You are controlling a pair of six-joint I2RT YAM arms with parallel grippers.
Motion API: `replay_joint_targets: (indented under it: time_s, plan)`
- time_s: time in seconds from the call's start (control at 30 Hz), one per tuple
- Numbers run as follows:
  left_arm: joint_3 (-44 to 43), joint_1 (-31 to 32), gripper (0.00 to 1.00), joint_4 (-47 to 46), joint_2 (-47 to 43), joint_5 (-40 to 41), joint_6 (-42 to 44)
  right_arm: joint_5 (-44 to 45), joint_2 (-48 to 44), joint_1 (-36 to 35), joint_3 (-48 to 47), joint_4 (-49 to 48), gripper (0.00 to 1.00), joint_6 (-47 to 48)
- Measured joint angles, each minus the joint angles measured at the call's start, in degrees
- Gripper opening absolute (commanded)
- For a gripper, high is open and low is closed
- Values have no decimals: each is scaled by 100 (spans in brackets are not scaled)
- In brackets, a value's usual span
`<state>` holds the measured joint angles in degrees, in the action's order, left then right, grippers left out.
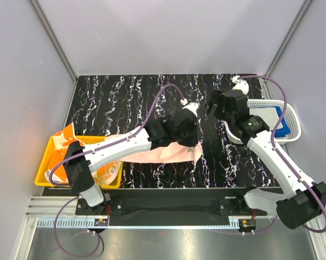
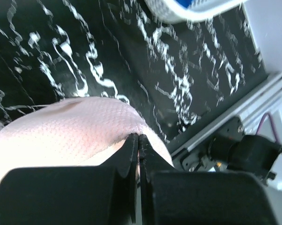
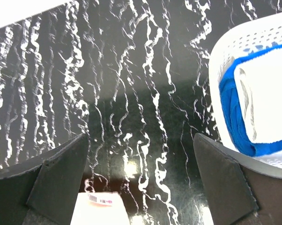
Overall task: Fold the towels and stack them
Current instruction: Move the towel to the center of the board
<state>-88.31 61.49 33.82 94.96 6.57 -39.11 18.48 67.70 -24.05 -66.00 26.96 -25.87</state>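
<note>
The left gripper (image 2: 138,140) is seen with its jaws pressed together, pinching the edge of the pale pink towel (image 2: 70,126), which is spread on the black marbled table (image 1: 125,97) near its front edge. An orange-and-white towel (image 1: 63,142) is draped in the yellow bin (image 1: 44,174) at the left. In the white basket (image 3: 220,61) at the right, a blue towel (image 3: 230,112) is laid, seemingly under an off-white towel (image 3: 267,98). The right gripper (image 3: 141,159) is held above the table with jaws spread wide, nothing gripped.
</note>
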Motion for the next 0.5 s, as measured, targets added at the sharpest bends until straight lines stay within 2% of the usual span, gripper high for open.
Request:
replay_joint_targets:
  time_s: [0.23, 0.5]
  plan:
    - [1147, 160, 0, -772, -4, -1097, -33, -212, 190, 13, 334, -24, 100, -105]
    - [874, 1058, 0, -1110, 393, -1976, 199, -487, 621, 15, 522, -140, 100, -201]
